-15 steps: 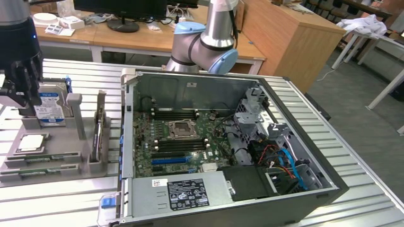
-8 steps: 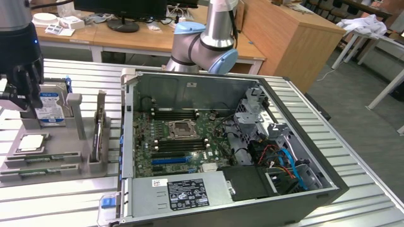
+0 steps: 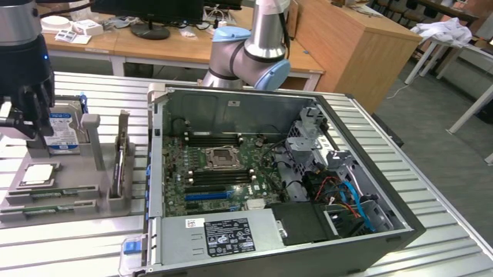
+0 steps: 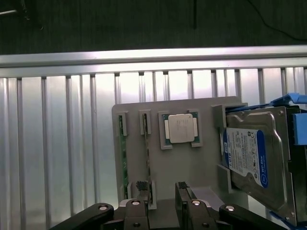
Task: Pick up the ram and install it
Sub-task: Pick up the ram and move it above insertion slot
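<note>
Standing by the slatted metal table, I see the open computer case taking up most of it, with its motherboard bare and the black slots looking unfilled. At the exterior view's left sits a grey holder tray carrying a hard drive with a blue label, a square processor and two green sticks. The gripper hangs low over this tray, jaws spread and holding nothing. The ram lies in its groove next to the processor, its near end in the gap between the fingers, close to one of them. By my reckoning nothing is picked up yet, so both the lift and the seating in the case remain.
</note>
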